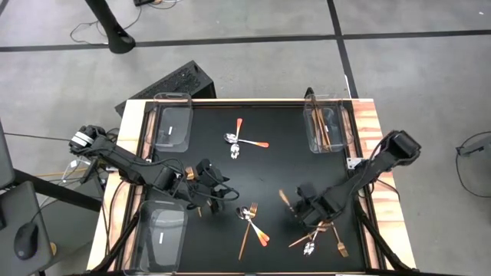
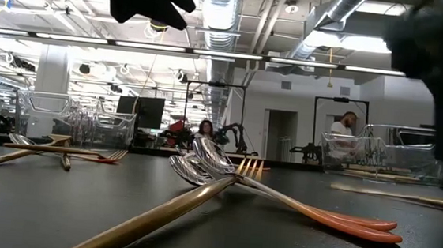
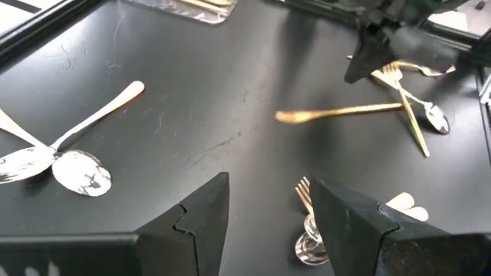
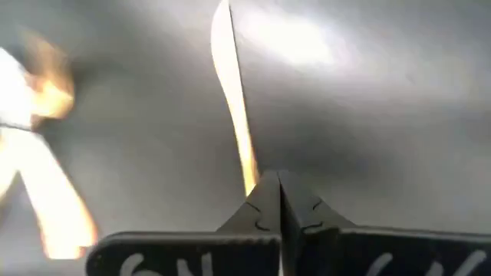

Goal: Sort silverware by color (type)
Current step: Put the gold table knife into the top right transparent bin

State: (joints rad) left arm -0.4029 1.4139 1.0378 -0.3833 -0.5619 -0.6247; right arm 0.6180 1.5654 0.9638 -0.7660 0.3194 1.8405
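Gold and orange-handled silverware lies in groups on the black mat [image 1: 268,169]: two spoons [image 1: 239,142] at the far middle, a crossed pile [image 1: 252,224] near the front, and another pile [image 1: 321,239] at the front right. My right gripper [image 1: 298,205] is shut above a slim gold knife [image 4: 230,92], just left of the front-right pile. Left of centre, my left gripper [image 3: 268,201] hangs open over the mat, touching nothing. A fork [image 3: 304,192] and a spoon bowl [image 3: 308,247] of the front pile show beyond its fingers. My right gripper holds nothing between its two fingertips. The fingers come from above, slanting steeply down, in line with the knife, which reaches out ahead of them. The knife still rests on the mat.
Clear plastic bins stand at the mat's corners: far left [image 1: 173,123], far right [image 1: 328,126] with gold pieces in it, and near left [image 1: 161,234]. The mat's middle lies bare between the two arms.
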